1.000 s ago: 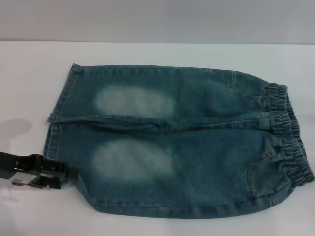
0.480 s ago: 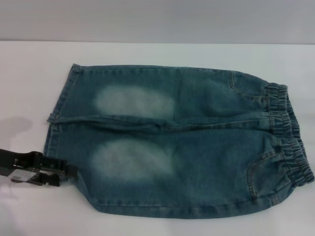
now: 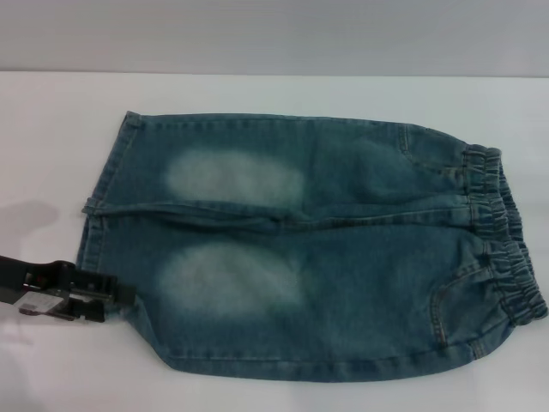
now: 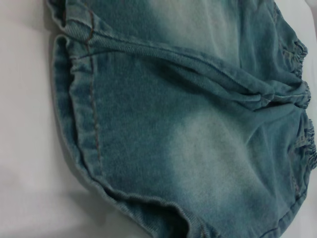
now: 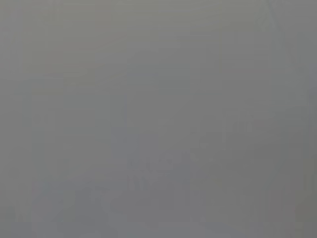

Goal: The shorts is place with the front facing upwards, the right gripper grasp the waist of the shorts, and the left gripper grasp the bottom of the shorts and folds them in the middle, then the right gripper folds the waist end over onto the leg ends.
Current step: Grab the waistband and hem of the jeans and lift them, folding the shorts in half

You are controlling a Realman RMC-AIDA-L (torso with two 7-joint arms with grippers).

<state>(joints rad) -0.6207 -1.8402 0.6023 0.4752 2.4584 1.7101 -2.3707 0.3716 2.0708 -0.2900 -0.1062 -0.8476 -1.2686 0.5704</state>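
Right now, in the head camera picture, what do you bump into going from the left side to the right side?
left gripper → leg ends → pale faded patches → waist of the shorts, all lying on the white table.

counter (image 3: 283, 90): white, plain, spreads across the whole near view
wall (image 3: 274, 34): grey, bare, behind the counter's far edge
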